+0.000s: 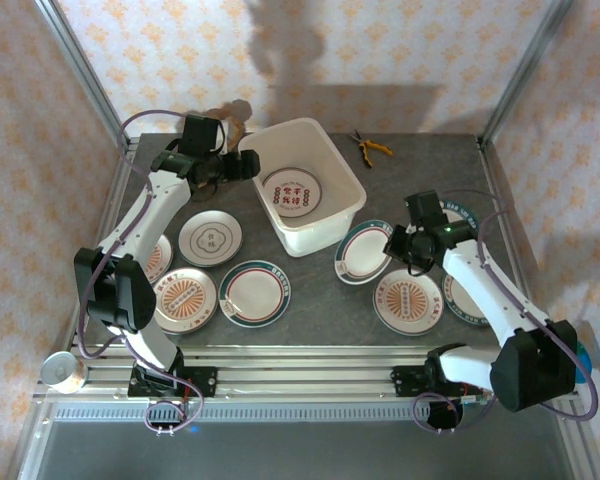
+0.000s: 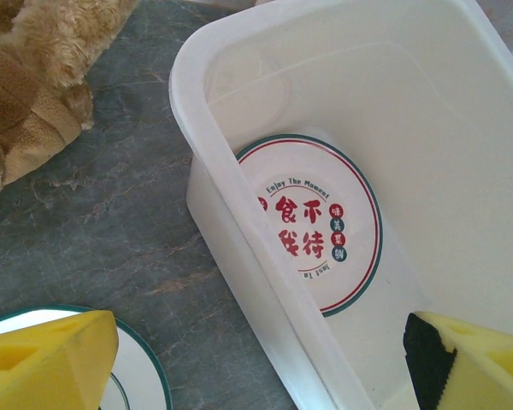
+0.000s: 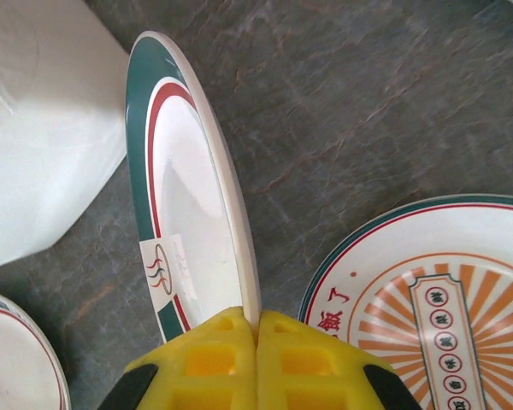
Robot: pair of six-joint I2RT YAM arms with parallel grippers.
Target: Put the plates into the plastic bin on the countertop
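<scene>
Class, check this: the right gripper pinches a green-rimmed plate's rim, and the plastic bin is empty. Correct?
No: the plastic bin holds one red-lettered plate, seen in the left wrist view. The right gripper does pinch the green-rimmed plate.

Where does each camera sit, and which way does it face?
Top external: above and behind the bases, looking down on the countertop; both arms show.
Left wrist: over the plastic bin, looking down at the printed plate inside; open jaws at bottom.
Right wrist: low, facing along the green-rimmed plate pinched by shut jaws.
Shared: top and left wrist both show that printed plate.
</scene>
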